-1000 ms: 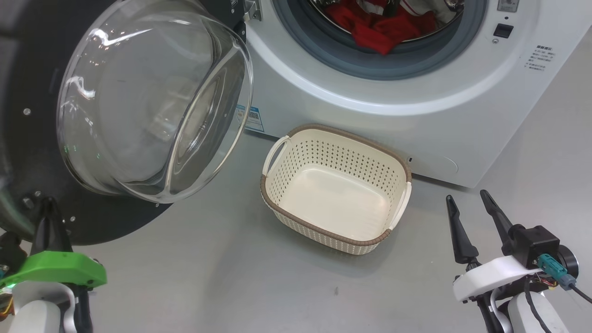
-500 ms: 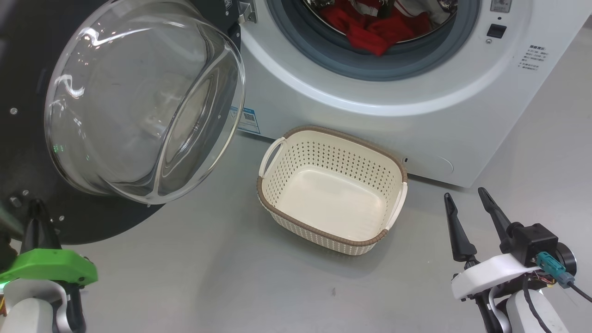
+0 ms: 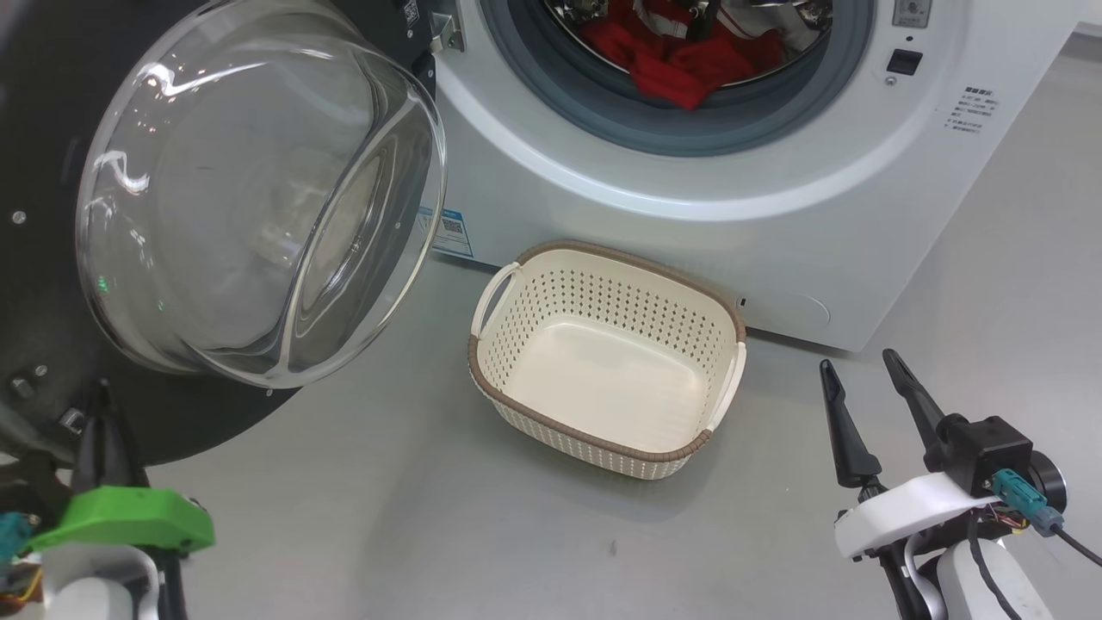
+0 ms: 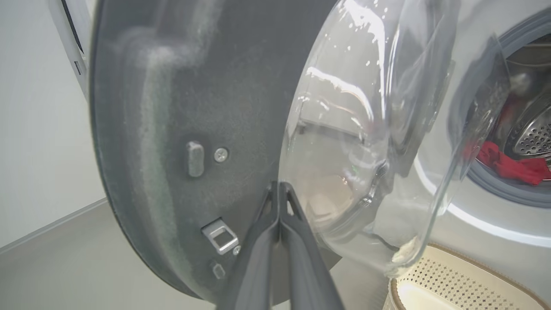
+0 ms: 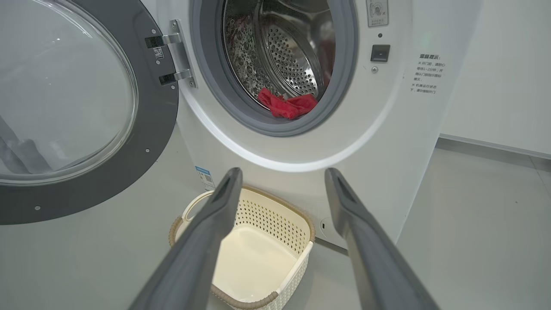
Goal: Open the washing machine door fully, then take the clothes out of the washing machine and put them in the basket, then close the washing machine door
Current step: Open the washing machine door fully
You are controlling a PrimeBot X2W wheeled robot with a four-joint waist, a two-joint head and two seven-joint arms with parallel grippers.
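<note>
**Head view.** The washing machine door (image 3: 52, 129) stands swung open at the left, and its glass bowl (image 3: 258, 189) bulges toward the camera. The washing machine (image 3: 654, 198) fills the top of the view. The clothes (image 3: 680, 65), red with white stripes, lie inside the drum, behind the grey gasket (image 3: 603, 112). The basket (image 3: 603, 254) stands upright on the floor (image 3: 387, 517), just beside the machine's front panel and below the drum opening. The left hand (image 3: 103, 405) is at the lower left, by the door's lower edge. The right hand (image 3: 859, 362) is at the lower right, above the floor and apart from the basket.

**Left wrist view.** The left hand (image 4: 279, 185) has its fingers pressed together, tip to tip, gripping nothing. The tips lie close to the door's dark inner face (image 4: 181, 107), beside the base of the glass bowl (image 4: 366, 129); contact cannot be determined. A metal latch (image 4: 220, 235) is at the left of the fingers.

**Right wrist view.** The right hand (image 5: 283, 172) is spread wide and holds nothing. The basket (image 5: 280, 201) shows between its fingers. The clothes (image 5: 286, 105) rest at the bottom lip of the steel drum (image 5: 284, 51).
</note>
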